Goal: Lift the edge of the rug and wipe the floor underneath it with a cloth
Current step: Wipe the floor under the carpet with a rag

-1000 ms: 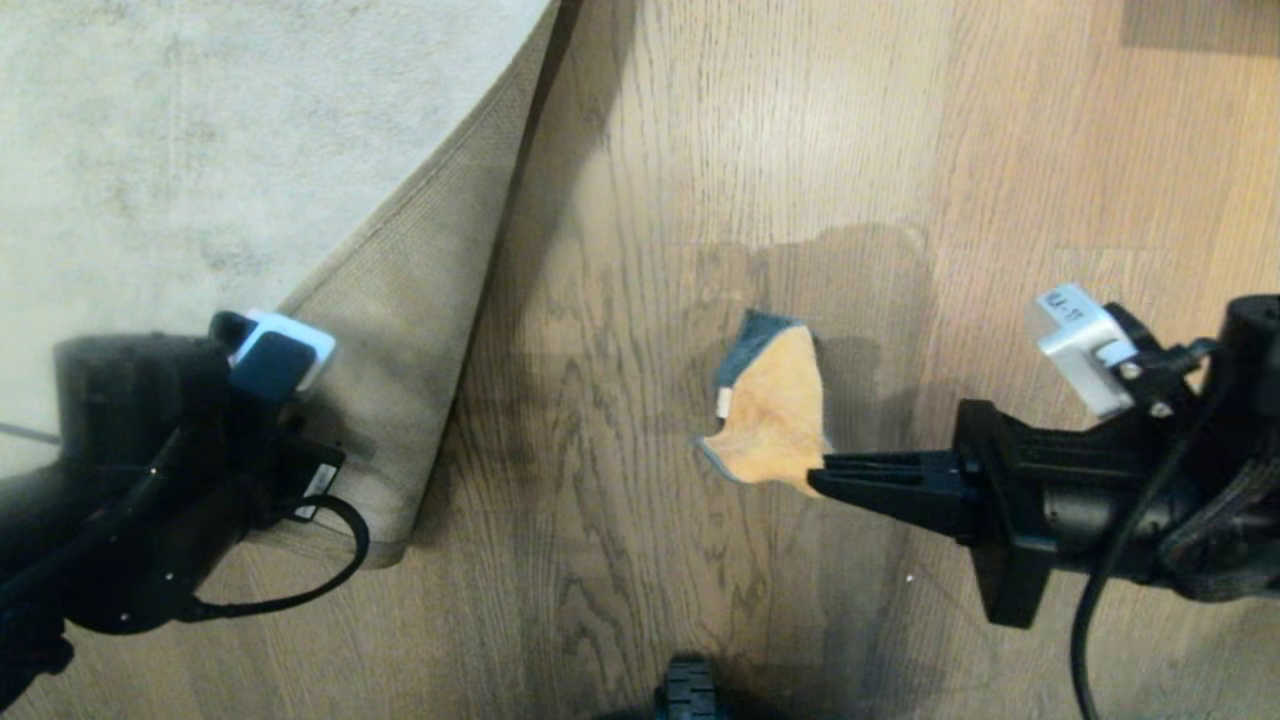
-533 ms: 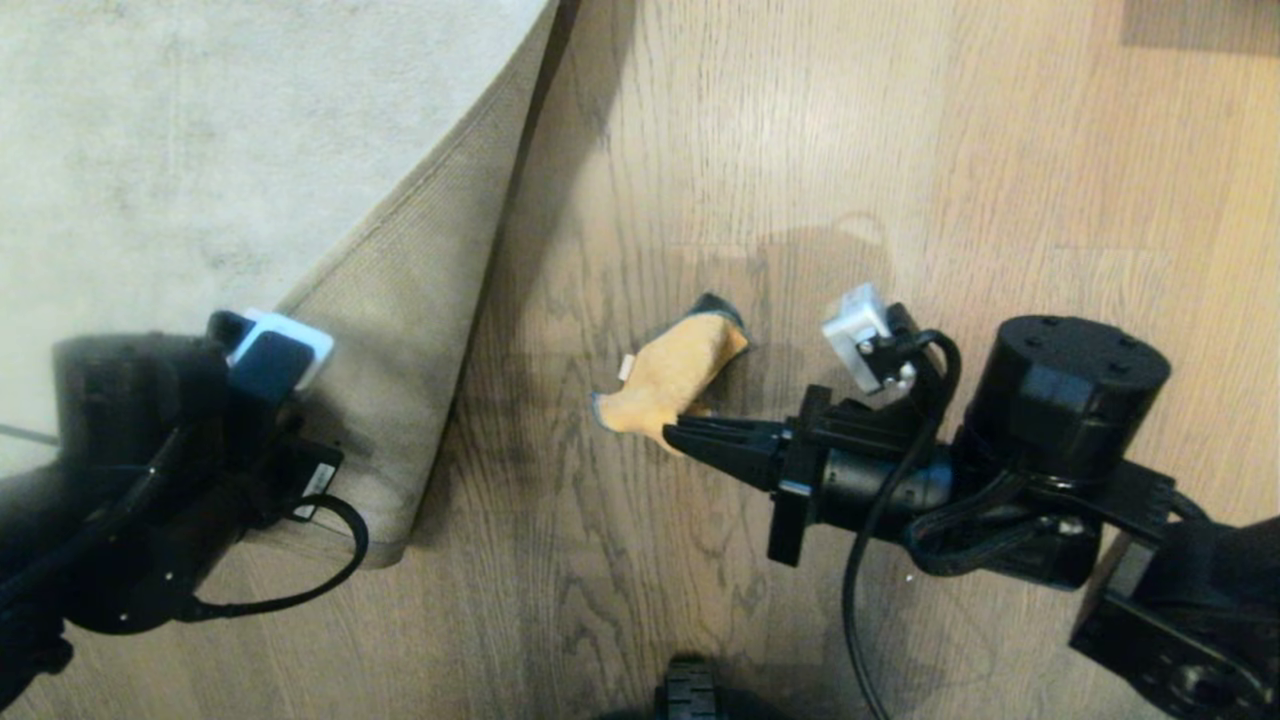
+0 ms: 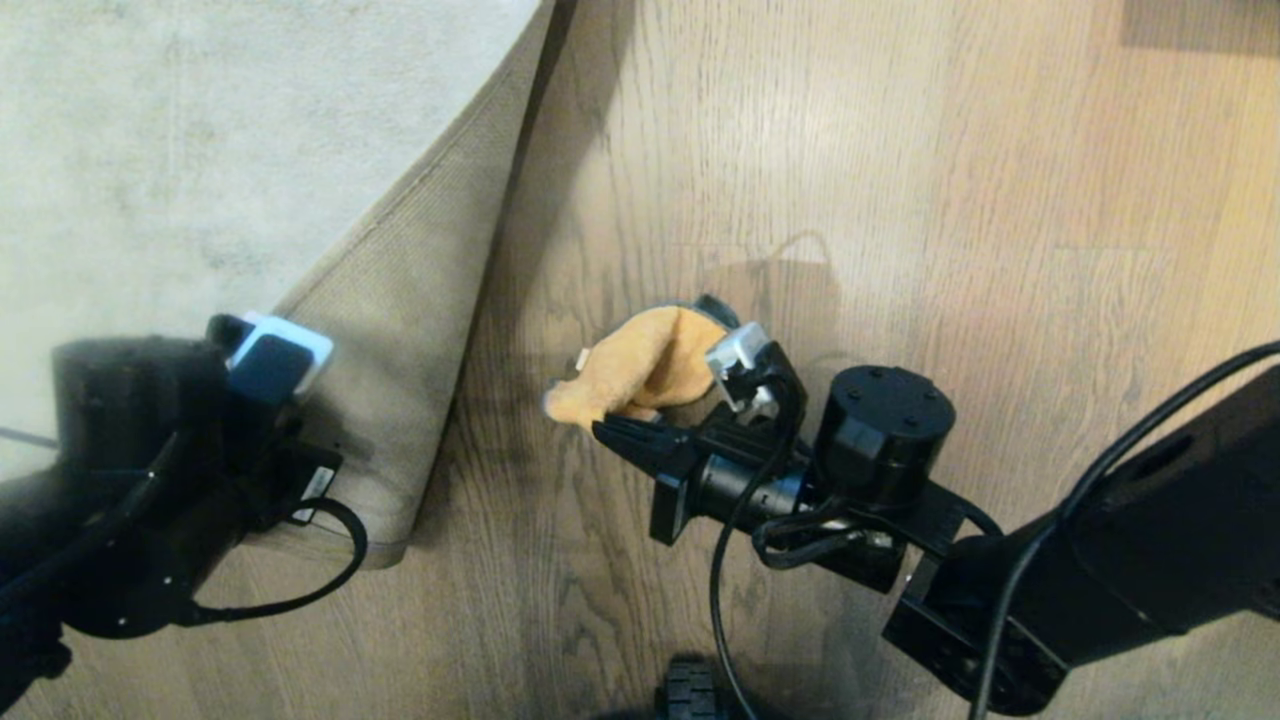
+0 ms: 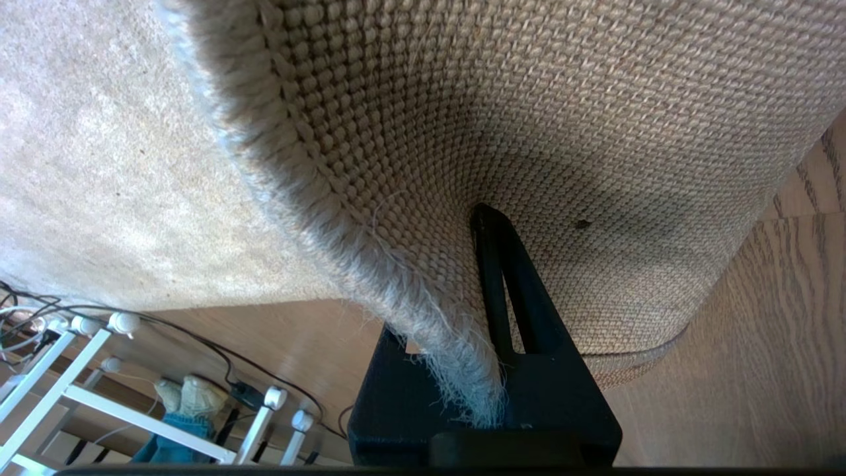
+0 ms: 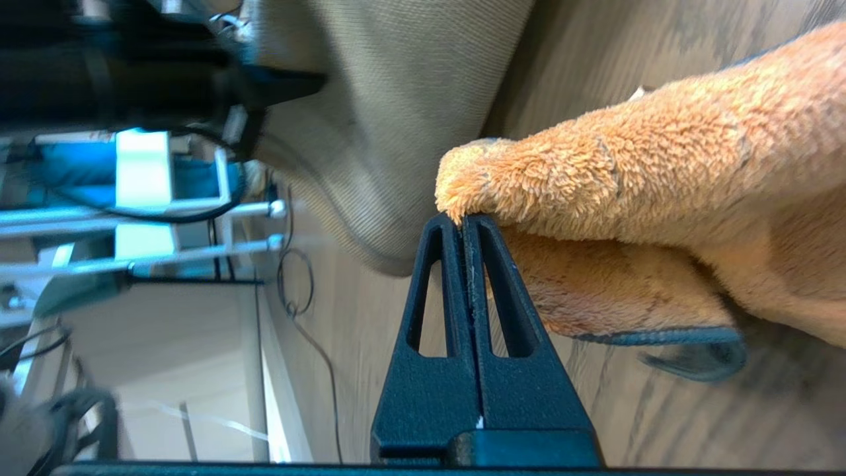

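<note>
Clamped in the left end effector (image 4: 492,277), the rug edge (image 4: 370,258) shows coarse tan woven mesh backing and a fuzzy, frayed pale pile. The cloth (image 5: 634,158) at the right end effector's (image 5: 466,225) matt black plastic tips is fluffy orange microfibre. The floor (image 3: 900,150) is smooth, grained wood with a soft sheen.

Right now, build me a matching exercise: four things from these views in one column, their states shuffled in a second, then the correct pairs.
1. rug edge
2. cloth
3. left tool
4. floor

A. bare wood planks, exposed beside the rug
B. mustard-orange, pinched in the right tool
C. folded back, tan mesh backing showing
D. clamped on the rug

Pairs: 1-C, 2-B, 3-D, 4-A
</note>
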